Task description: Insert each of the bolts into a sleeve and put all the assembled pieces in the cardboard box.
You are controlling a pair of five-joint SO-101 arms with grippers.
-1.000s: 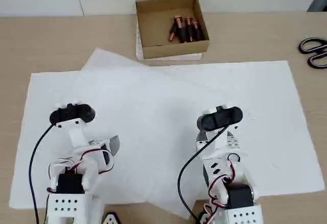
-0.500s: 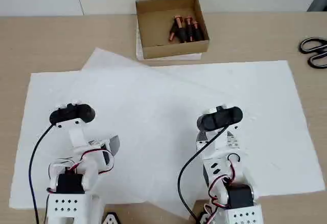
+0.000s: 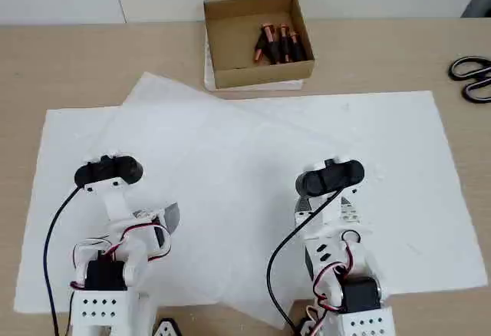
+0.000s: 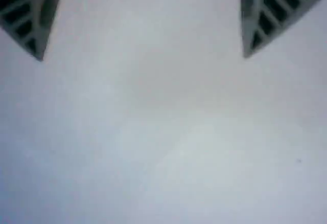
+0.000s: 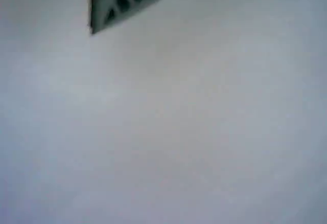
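Observation:
The cardboard box [image 3: 227, 52] stands at the table's far middle. Four copper bolts in dark sleeves [image 3: 278, 43] lie bunched together inside it, toward its right wall. My left gripper [image 4: 142, 55] is open close above bare white paper, with nothing between its fingers [image 4: 33, 17]. In the high view the left arm [image 3: 115, 221] is folded back at the near left, far from the box. My right gripper [image 3: 305, 212] is tucked under the right arm at the near right, also low over the paper and far from the box.
Two overlapping white paper sheets [image 3: 245, 167] cover most of the wooden table [image 3: 92, 60]. Black scissors [image 3: 472, 79] lie at the far right edge. A white pad [image 3: 253, 85] lies under the box.

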